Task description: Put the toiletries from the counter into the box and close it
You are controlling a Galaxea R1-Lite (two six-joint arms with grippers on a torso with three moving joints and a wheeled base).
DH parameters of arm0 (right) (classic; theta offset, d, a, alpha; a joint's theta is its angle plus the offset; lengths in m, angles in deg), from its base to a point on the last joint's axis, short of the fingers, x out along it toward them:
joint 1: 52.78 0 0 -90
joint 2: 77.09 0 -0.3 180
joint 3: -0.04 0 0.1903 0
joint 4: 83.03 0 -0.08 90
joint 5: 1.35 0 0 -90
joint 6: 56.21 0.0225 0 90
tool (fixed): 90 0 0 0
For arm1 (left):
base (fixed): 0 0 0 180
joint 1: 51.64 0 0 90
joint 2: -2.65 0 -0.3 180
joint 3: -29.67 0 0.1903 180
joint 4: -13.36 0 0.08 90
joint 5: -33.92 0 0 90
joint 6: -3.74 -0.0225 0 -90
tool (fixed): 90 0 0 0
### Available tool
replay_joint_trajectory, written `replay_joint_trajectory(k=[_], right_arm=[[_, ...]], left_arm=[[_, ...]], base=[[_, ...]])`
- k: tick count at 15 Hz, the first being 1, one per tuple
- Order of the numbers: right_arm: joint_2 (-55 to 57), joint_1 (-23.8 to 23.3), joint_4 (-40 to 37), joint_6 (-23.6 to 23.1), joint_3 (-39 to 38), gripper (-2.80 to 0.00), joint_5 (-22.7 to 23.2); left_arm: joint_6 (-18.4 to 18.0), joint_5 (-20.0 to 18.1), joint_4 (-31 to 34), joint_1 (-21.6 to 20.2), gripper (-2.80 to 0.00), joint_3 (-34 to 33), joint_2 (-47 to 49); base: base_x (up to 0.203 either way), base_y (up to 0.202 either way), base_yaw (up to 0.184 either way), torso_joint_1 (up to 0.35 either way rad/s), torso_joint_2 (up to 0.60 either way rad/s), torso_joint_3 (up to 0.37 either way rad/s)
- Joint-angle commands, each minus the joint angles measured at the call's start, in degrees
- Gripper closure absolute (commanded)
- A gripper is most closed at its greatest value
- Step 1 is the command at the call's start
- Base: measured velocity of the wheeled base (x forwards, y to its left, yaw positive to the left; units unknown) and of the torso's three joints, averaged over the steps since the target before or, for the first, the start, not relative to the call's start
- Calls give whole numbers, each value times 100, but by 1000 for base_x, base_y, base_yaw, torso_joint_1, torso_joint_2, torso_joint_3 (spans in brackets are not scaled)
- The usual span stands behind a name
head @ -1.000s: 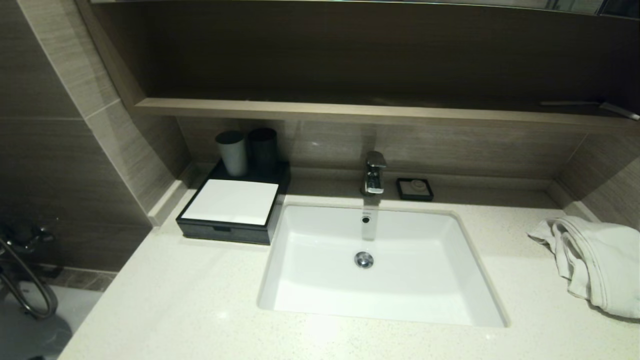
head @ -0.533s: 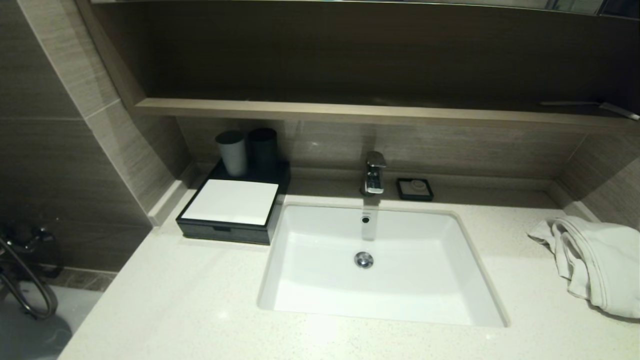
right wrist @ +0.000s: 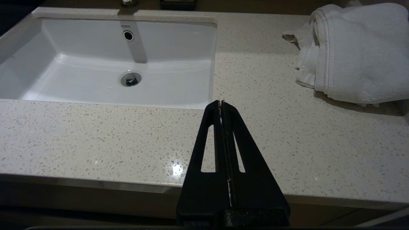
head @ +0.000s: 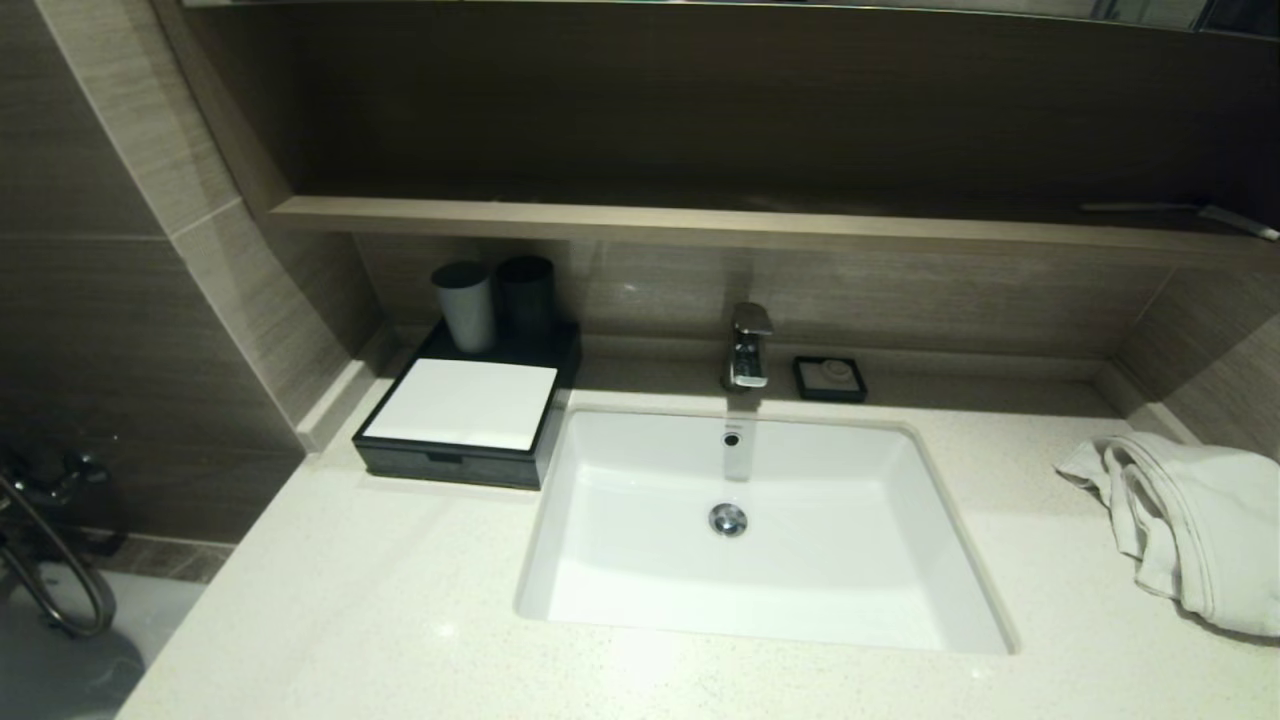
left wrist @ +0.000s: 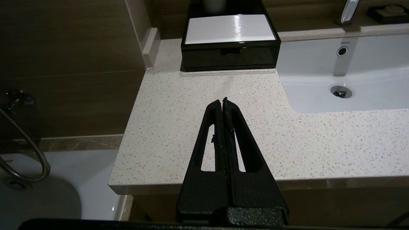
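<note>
The black box with a flat white top panel stands at the back left of the speckled counter, its front drawer pushed in; it also shows in the left wrist view. No sachets or clear packet show in any view. My left gripper is shut and empty, held over the counter's front left part, well short of the box. My right gripper is shut and empty over the counter's front, by the basin's near right corner. Neither gripper shows in the head view.
A white inset basin with a chrome tap fills the middle. A pale grey cup and a dark cup stand behind the box. A small black soap dish sits by the tap. A white towel lies at the right.
</note>
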Motion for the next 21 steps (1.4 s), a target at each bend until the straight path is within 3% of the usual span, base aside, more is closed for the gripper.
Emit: replay_joint_trajectory(k=[1,7,11,13,21], right_arm=[[0,0,1,0,0,0,-1],[0,0,1,0,0,0,-1],[0,0,1,0,0,0,2],[0,0,1,0,0,0,-1],[0,0,1,0,0,0,-1]], left_arm=[[1,-2,-6,-3,0,15,-132],[5,51,135,-3,0,46,-132],[75,525,354,-3,0,-52,-132],[228,551,442,-3,0,-55,-132],[231,542,451,4,0,-55,-132]], base=[[0,0,0,0,0,0],[0,0,0,0,0,0],[0,0,0,0,0,0],[0,0,0,0,0,0],[0,0,0,0,0,0]])
